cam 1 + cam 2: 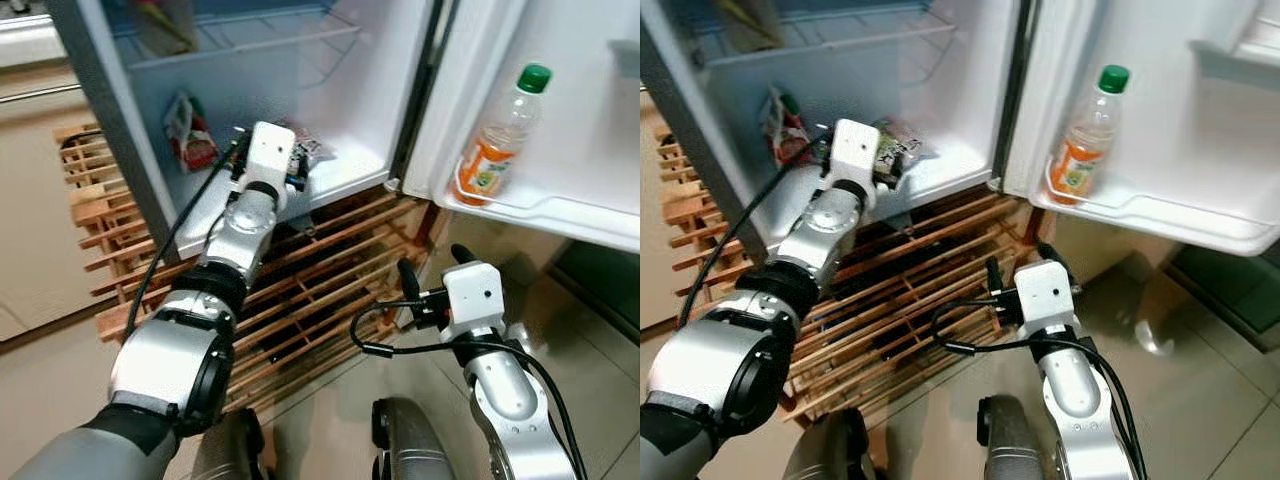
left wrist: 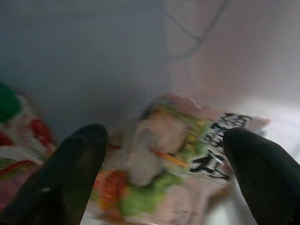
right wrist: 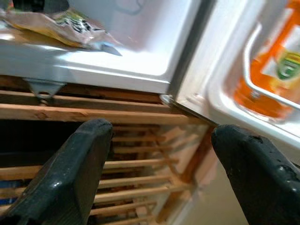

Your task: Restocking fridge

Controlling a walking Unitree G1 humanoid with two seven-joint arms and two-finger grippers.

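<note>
1. The fridge (image 1: 350, 120) stands open on a wooden slatted rack (image 1: 330, 290), its door (image 1: 560, 110) swung out to the robot's right.
2. The left tool (image 2: 159, 154) reaches into the fridge just above its floor, near the front edge. Its two black fingers (image 2: 70, 173) are spread wide, one to each side of a food packet (image 2: 159, 164), and neither clearly touches it.
3. The packet lies flat on the fridge floor close to the front edge, printed with green, orange and black marks.
4. A second bag (image 1: 188, 130), red and white, leans toward the back left corner of the fridge floor.
5. A wire shelf (image 1: 240, 45) crosses the compartment above both.
6. A bottle (image 1: 498, 135) of orange drink with a green cap stands upright in the door's lower rack, behind its rail.
7. The right tool (image 3: 159, 154) hangs low in front of the rack, below the door's bottom edge, fingers apart and empty.
8. The floor (image 1: 590, 340) is pale tile.
</note>
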